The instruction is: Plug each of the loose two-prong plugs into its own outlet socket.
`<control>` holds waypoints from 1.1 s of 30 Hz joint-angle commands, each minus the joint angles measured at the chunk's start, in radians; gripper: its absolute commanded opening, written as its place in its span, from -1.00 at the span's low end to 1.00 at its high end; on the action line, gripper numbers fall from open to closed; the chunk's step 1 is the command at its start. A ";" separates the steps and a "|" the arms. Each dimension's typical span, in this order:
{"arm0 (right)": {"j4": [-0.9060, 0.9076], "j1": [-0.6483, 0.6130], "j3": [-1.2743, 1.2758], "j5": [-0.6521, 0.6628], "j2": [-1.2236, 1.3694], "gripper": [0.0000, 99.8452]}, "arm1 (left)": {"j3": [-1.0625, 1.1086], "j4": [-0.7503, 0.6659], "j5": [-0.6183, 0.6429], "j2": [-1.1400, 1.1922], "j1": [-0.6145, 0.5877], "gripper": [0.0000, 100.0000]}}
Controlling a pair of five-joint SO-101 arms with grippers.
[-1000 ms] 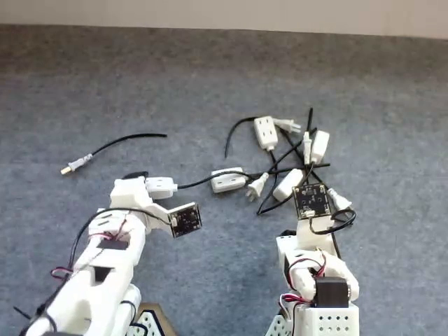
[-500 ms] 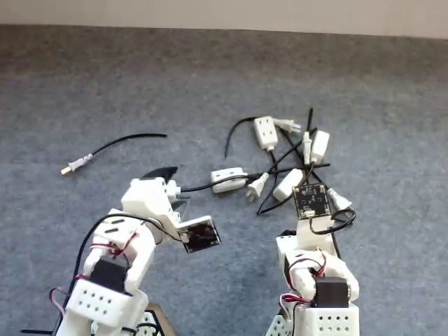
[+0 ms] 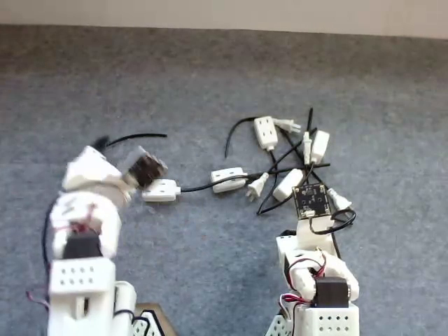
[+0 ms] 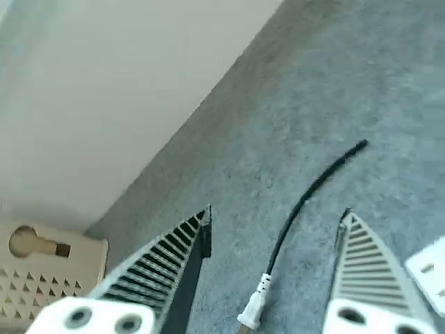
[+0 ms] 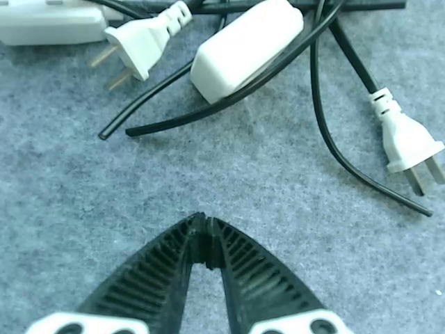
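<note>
A loose white two-prong plug (image 4: 252, 309) on a black cord (image 4: 313, 188) lies on the grey carpet between the spread fingers of my open left gripper (image 4: 276, 214), which hangs above it holding nothing. The left arm (image 3: 84, 203) stands at the far left. A white socket block (image 3: 159, 190) on a cord lies free just right of it. My right gripper (image 5: 206, 243) is shut and empty, low over the carpet. Beyond it lie a plug (image 5: 142, 42), a socket block (image 5: 247, 45) and another plug (image 5: 407, 142).
In the middle of the carpet is a tangle of black cords with more socket blocks (image 3: 228, 179) (image 3: 266, 131) (image 3: 319, 145) and plugs (image 3: 257, 186) (image 3: 340, 201). A pale wall (image 4: 104, 83) borders the carpet's far edge. Bare carpet (image 3: 210, 266) lies between the arms.
My left arm has swung left from the socket block, which stays on the carpet, to above the lone plug. The right arm has not moved.
</note>
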 commanded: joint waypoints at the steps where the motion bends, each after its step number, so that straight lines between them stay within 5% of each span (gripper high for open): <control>1: 0.005 0.002 0.151 0.009 -0.004 -0.98 | -0.352 0.017 0.101 0.338 -0.074 -0.45; 5: 0.005 0.002 0.151 0.009 -0.004 -0.98 | -0.647 0.201 0.003 0.665 -0.108 -0.45; 12: 0.005 0.002 0.151 0.009 -0.004 -0.98 | -0.977 0.460 -0.434 1.032 -0.188 -0.45; 20: 0.005 0.002 0.151 0.009 -0.004 -0.98 | -1.004 0.344 -0.687 1.227 -0.297 -0.62; 33: 0.005 0.002 0.151 0.009 -0.004 -0.98 | -1.007 0.236 -0.727 1.385 -0.338 -0.54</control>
